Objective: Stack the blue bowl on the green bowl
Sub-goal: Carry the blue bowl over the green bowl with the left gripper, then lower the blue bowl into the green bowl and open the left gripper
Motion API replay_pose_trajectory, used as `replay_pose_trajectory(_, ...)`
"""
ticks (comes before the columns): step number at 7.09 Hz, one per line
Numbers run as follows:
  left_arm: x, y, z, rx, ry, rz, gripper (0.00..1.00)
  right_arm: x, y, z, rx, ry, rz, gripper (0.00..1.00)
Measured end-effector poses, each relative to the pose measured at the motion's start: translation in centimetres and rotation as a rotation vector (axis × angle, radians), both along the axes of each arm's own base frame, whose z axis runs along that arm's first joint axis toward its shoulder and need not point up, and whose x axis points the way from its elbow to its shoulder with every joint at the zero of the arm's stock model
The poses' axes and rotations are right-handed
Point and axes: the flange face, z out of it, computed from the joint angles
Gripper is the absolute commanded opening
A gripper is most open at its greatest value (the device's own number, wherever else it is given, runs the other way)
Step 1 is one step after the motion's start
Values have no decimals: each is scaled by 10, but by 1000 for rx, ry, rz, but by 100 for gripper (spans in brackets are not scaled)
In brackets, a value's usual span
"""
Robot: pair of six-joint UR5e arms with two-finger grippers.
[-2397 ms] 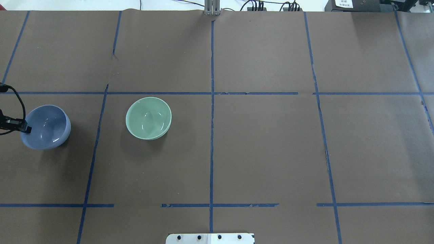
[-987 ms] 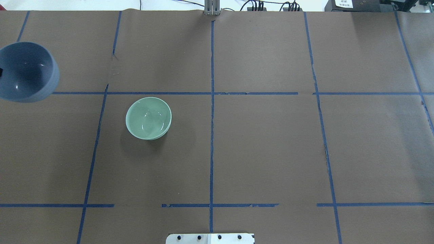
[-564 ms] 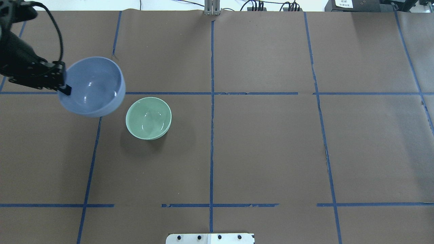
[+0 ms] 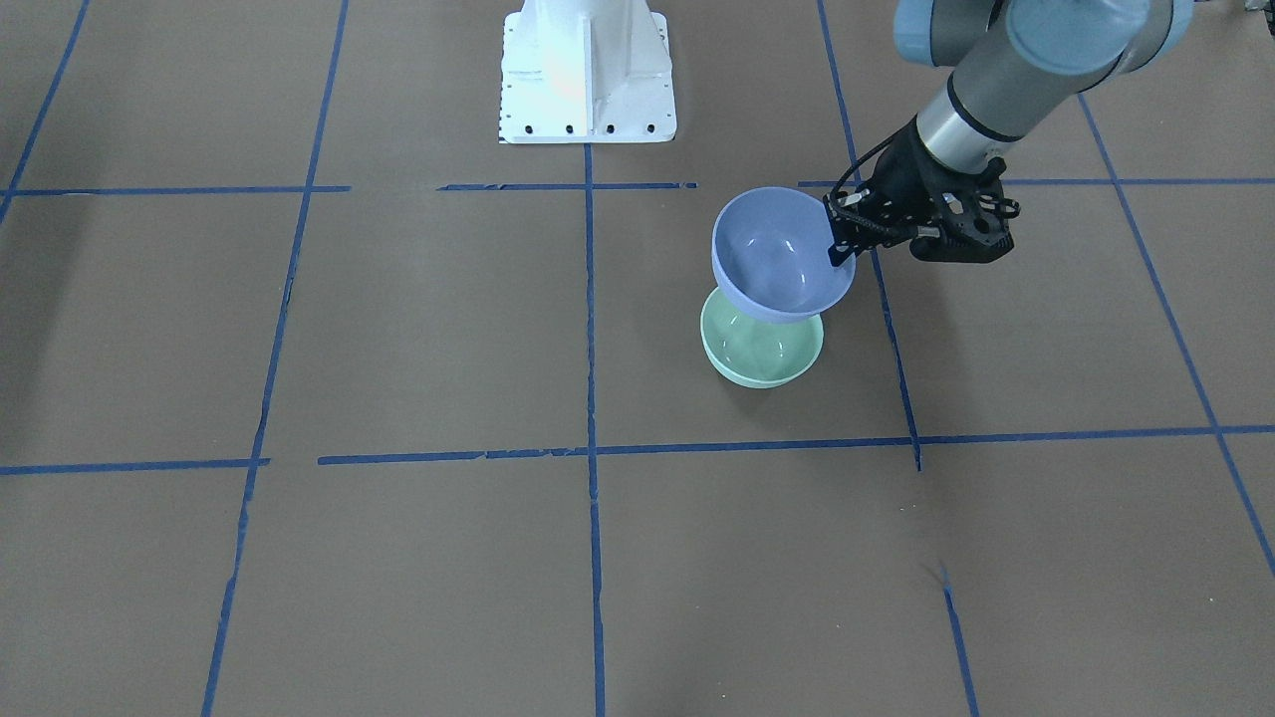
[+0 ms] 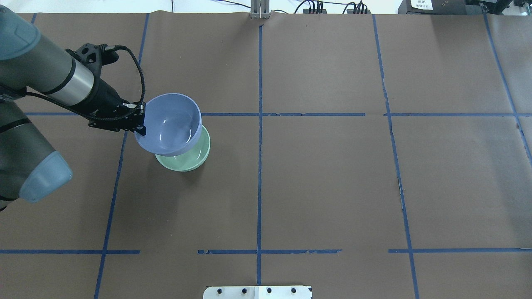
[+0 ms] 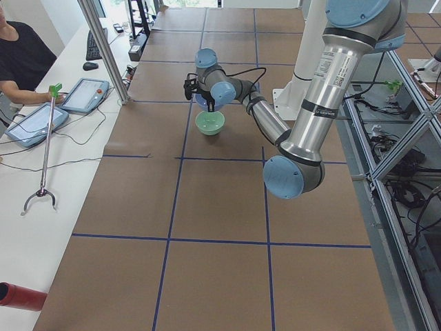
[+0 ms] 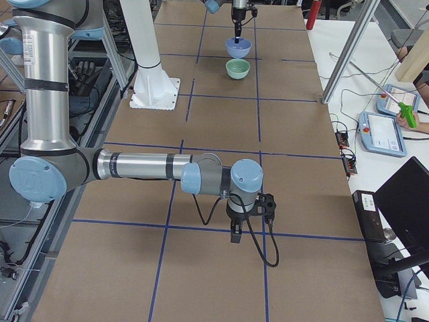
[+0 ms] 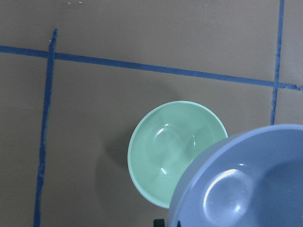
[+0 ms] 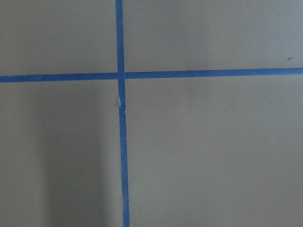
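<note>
The blue bowl [image 5: 170, 124] hangs in the air, upright, held by its left rim in my left gripper [image 5: 142, 124], which is shut on it. It hovers just above the green bowl [image 5: 189, 160], overlapping it but offset to the left and back. The green bowl stands on the brown table. In the front-facing view the blue bowl [image 4: 777, 254] covers the far part of the green bowl [image 4: 762, 354], with my left gripper [image 4: 835, 239] at its rim. The left wrist view shows the green bowl [image 8: 165, 151] below the blue bowl [image 8: 246, 184]. My right gripper [image 7: 236, 235] hangs low over the table far from both bowls; I cannot tell its state.
Blue tape lines [image 5: 259, 124] divide the brown table cover. The white robot base plate [image 4: 588, 70] sits at the robot's edge. Operators' benches with tablets [image 6: 86, 93] run along the far side of the table.
The blue bowl was lifted off the table at the far left and carried to the right. It now hangs over the green bowl, which has not moved.
</note>
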Motion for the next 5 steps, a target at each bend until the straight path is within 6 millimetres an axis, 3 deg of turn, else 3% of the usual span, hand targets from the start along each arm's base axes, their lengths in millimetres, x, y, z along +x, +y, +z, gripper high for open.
replay_pose_trajectory(2,24,-5,22,23,-6,-4,0,0,0,0,0,0,0,100)
replay_pose_trajectory(4,34,-13,42,31,-9,-3,0,0,0,0,0,0,0,100)
replay_pose_trajectory(5,36,-14,47,35,-8,-3,17,0,0,0,0,0,0,100)
